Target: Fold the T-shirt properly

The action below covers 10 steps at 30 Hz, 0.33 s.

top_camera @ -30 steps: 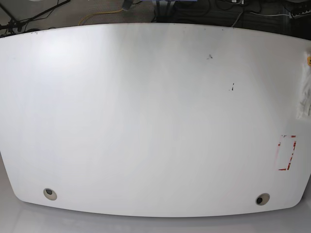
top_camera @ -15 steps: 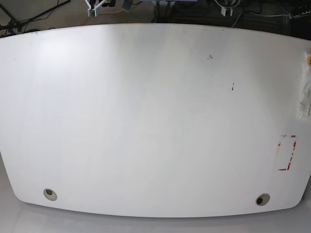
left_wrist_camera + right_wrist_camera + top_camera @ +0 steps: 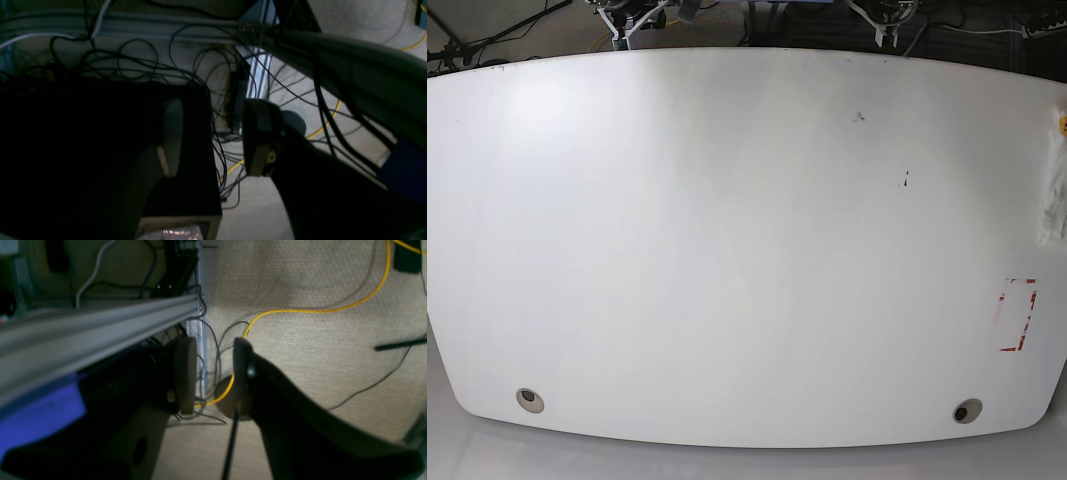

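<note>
Left gripper (image 3: 213, 136): dark padded jaws parted, nothing between them, over cabled carpet beyond the far table edge. Right gripper (image 3: 210, 373): jaws parted, empty, likewise off the table. The white crumpled cotton T-shirt (image 3: 1055, 190) lies at the base view's right edge, mostly out of frame, long axis apparently near-to-far. The left arm is nearer. The white curved tabletop (image 3: 727, 250) lies between.

Base view: white cotton T-shirt (image 3: 1055, 190), only a narrow crumpled strip visible at the right edge of the frame, lying on the right end of the white desk (image 3: 727, 250). A small yellow-orange spot of print shows near its top. Remainder is cut off; fold state cannot be judged.
</note>
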### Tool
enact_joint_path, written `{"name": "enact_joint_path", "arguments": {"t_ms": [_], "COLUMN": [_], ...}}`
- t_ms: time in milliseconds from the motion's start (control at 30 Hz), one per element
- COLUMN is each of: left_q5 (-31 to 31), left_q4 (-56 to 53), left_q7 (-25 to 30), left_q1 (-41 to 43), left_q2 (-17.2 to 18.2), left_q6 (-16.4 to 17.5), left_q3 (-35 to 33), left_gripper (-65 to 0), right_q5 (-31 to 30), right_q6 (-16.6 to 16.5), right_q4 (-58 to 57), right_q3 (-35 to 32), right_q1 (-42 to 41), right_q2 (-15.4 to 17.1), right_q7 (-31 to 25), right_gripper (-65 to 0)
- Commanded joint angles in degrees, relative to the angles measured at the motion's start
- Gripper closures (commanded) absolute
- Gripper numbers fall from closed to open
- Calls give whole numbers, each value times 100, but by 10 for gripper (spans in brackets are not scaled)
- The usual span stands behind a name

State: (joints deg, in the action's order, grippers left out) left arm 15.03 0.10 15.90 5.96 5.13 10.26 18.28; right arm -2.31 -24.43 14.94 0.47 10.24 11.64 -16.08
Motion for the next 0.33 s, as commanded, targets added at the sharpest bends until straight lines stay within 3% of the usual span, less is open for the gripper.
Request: {"name": "enact_joint_path", "arguments": {"t_ms": [0, 300], "left_q5": [23, 14], "left_q4": [-10, -10], "left_q7": [-3, -3], "left_q1": [-37, -37], "left_q2": [19, 19], "left_q6": [-116, -213], "left_q3": [5, 5], "left_gripper": [-257, -257], "right_q5": [217, 446], "right_q6": [-41, -41], "right_q4": [5, 14], "right_q3": [10, 10], "right_q1": [44, 44], "right_q2": [-43, -113], "right_q7": [-41, -41], "right_gripper": [-179, -179]}}
